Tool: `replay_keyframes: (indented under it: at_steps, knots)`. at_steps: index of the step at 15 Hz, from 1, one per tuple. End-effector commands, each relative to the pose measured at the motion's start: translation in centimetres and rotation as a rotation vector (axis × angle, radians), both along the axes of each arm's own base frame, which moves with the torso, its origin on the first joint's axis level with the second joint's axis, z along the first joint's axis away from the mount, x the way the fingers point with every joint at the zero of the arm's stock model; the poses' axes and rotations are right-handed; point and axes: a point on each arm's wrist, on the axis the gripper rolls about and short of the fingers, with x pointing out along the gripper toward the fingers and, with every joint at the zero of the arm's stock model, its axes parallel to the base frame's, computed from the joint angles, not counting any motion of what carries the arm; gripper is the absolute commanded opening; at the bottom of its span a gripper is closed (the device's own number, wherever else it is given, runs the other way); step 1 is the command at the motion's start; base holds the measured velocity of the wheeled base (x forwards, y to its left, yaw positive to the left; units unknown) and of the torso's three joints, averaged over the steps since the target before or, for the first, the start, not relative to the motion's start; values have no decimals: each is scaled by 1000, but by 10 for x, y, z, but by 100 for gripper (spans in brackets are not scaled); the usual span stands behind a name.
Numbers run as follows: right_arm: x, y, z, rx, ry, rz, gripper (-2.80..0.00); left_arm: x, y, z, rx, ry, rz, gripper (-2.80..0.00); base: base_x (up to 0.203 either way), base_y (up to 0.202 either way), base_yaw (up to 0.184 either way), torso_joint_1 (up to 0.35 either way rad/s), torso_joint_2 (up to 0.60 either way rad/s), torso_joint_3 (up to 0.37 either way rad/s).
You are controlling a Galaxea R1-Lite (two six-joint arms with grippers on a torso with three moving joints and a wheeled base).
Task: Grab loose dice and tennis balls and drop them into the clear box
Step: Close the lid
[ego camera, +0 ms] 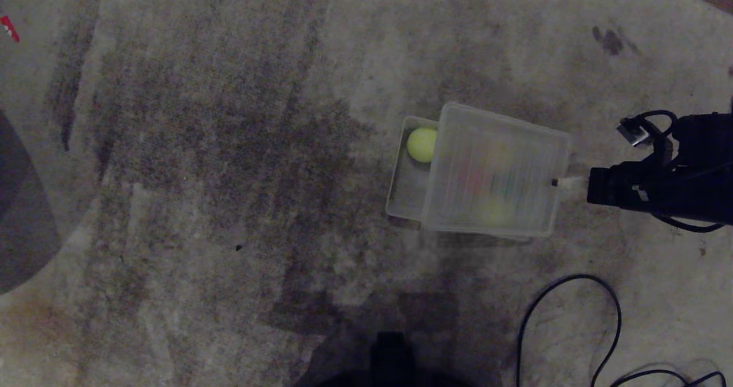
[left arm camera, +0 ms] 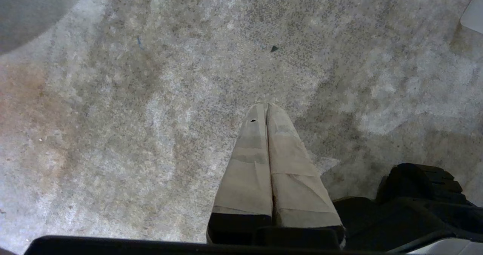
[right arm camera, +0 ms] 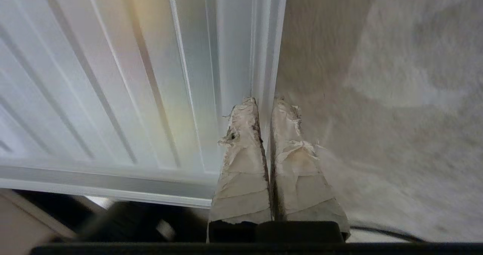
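Note:
The clear box (ego camera: 408, 188) lies on the carpet right of centre in the head view. Its ribbed lid (ego camera: 496, 169) covers most of it, shifted to the right, so the box's left end stays uncovered. One tennis ball (ego camera: 422, 144) sits in that uncovered end. Blurred red and yellowish shapes show through the lid; the dice cannot be made out. My right gripper (ego camera: 564, 182) is shut on the lid's right rim, and the rim (right arm camera: 264, 59) runs between its fingertips (right arm camera: 266, 104). My left gripper (left arm camera: 266, 108) hangs shut and empty over bare carpet.
A black cable (ego camera: 572, 307) loops over the carpet at the front right. A grey rounded shape (ego camera: 23, 221) fills the left edge, and a small red scrap (ego camera: 8, 29) lies far left. My own base (ego camera: 392, 358) shows dark at the bottom.

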Motion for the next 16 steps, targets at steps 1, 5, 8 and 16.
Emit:
replay_keyframes:
  at_steps: [1, 5, 8, 16]
  knots:
    - [3, 4, 13, 48, -19, -1, -280, 0, 0, 0, -1, 2, 1, -280, 0, 0, 0, 0, 0, 0]
    - [1, 13, 22, 81, 22, 20, -280, 0, 0, 0, -1, 2, 1, -280, 0, 0, 0, 0, 0, 0]
    - [1, 21, 26, 85, 19, 50, -280, 0, 0, 0, -1, 2, 1, -280, 0, 0, 0, 0, 0, 0]
    - [-7, 34, 20, 7, 85, 163, -280, 0, 0, 0, -1, 1, 3, -280, 0, 0, 0, 0, 0, 0]
